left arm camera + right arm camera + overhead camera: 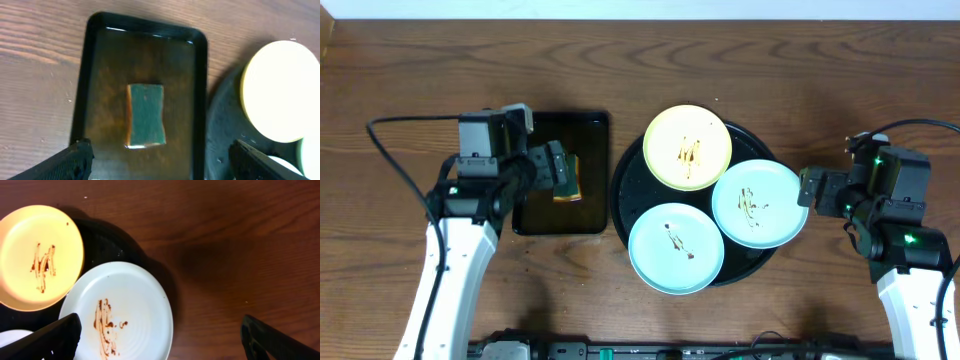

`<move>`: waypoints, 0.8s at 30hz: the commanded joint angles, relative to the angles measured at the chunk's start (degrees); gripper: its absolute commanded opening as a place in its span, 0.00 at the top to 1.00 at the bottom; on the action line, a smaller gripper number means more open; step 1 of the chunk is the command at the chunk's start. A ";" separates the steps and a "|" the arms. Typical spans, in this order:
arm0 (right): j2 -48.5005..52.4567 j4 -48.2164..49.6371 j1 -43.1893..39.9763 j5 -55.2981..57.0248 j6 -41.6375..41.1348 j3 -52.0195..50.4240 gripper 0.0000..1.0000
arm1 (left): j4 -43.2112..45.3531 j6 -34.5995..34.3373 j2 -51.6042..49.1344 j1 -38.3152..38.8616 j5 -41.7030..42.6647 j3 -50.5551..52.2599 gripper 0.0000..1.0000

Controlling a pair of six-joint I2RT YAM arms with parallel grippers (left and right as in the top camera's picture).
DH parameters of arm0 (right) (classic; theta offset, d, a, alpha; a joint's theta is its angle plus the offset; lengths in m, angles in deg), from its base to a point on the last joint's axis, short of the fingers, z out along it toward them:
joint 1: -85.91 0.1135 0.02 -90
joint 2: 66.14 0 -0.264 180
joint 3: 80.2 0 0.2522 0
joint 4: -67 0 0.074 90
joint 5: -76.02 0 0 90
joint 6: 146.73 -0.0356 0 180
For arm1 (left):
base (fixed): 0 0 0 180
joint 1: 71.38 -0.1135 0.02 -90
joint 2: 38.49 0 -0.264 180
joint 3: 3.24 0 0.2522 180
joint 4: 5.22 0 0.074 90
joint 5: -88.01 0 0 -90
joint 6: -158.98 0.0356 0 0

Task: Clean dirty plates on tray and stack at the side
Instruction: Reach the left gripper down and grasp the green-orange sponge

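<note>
Hovering left end effector [161,151], jaws apart, over sponge [145,116]; sponge long axis running near-far; plates [687,147] lying right.

- Overhead: bright, even light across the table [770,60]. Shadows beside the arms are faint and soft-edged, and detail is reasonably crisp.
- Left wrist: soft overall. The pale yellow plate [280,85] is blown out almost to white, and a thin line of glare runs along the far rim of the rectangular tray [150,31].
- The left gripper's fingers [75,162] are dark, blurred shapes at the bottom corners.
- Right wrist: dimmer and warmer. A diffuse shadow, possibly the arm's, darkens the wood to the right of the light blue plate [135,305].
</note>
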 commanded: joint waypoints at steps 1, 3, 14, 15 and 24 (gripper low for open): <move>0.00 0.48 -0.26 -0.85 -0.83 0.98 0.01 | 1.36 3.04 -4.92 2.27 -4.26 -1.14 0.13; 0.00 0.42 -0.26 -0.90 -0.85 0.98 0.01 | 2.47 3.04 -8.92 4.00 -6.95 -1.11 0.13; 0.00 0.20 -0.26 -0.87 -0.85 0.98 0.01 | 6.67 2.97 -24.04 6.88 -9.73 -1.11 0.19; 0.02 0.17 -0.26 -0.87 -0.85 0.98 0.01 | 6.88 2.95 -24.74 6.88 -9.68 -1.11 0.20; 0.02 -0.17 -0.26 -0.87 -0.83 0.98 0.01 | 7.69 2.51 -28.72 6.93 -9.66 -1.11 0.43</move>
